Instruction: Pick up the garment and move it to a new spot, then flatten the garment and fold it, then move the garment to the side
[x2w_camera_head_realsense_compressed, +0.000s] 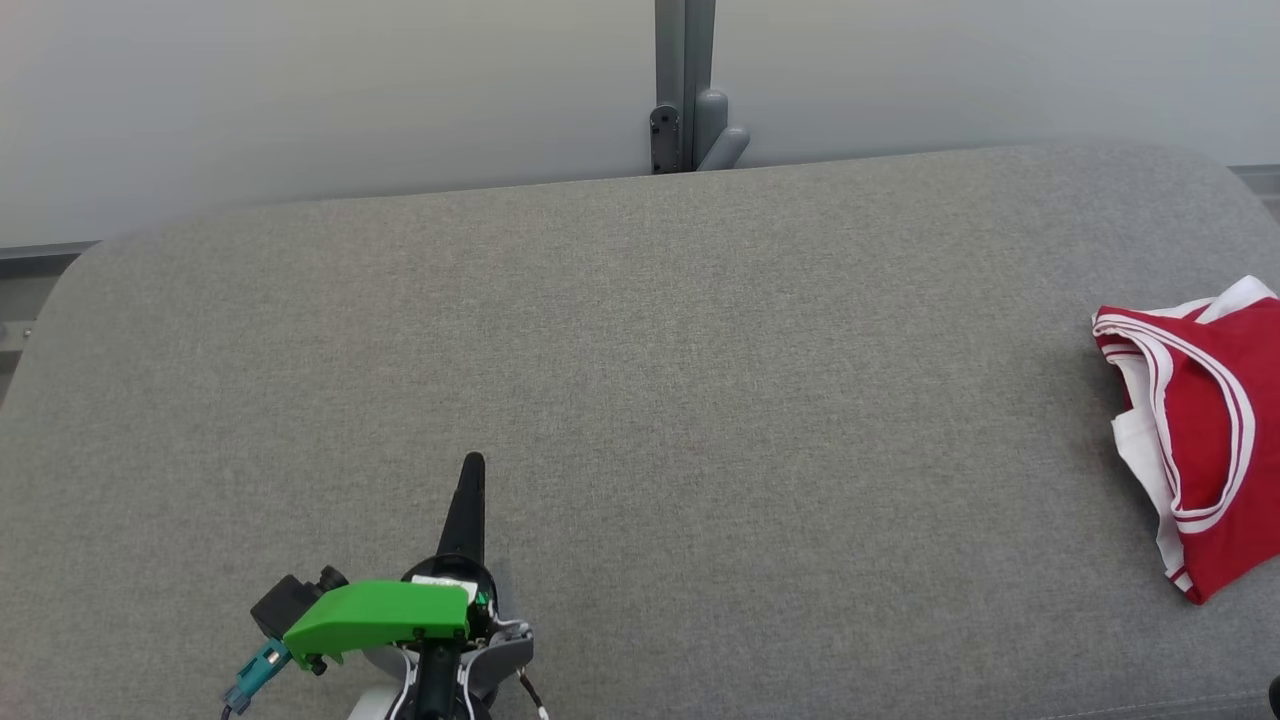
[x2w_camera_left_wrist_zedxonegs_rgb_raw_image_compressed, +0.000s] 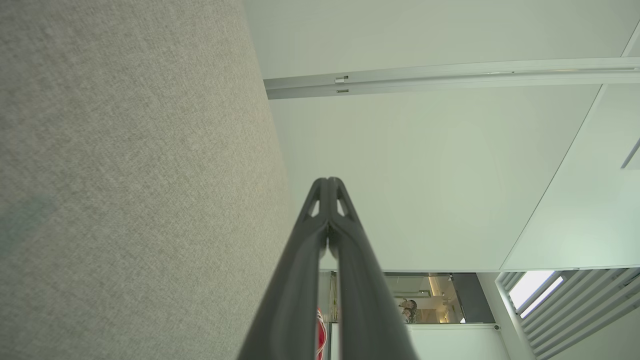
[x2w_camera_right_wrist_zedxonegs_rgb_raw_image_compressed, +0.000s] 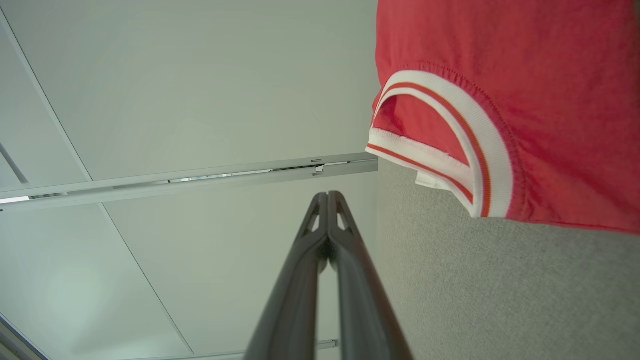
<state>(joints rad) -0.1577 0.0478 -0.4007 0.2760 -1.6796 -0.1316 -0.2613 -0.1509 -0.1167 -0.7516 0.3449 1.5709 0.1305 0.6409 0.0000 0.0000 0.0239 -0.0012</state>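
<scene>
While the red garment (x2w_camera_head_realsense_compressed: 1210, 430) lies folded over on itself at the table's (x2w_camera_head_realsense_compressed: 640, 350) far right edge, well apart from your closed, empty left fingers (x2w_camera_head_realsense_compressed: 470, 480), your right fingers (x2w_camera_right_wrist_zedxonegs_rgb_raw_image_compressed: 322, 195), likewise closed on nothing, sit near its trimmed hem, so that arm is nearer.

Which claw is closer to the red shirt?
The right gripper: the red garment lies just beside its fingers, while the left gripper sits far across the grey surface.

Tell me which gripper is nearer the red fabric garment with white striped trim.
Right. The right gripper points past the red, white-trimmed garment close at its side, untouched; the left gripper lies far across the grey fabric surface from it.
</scene>
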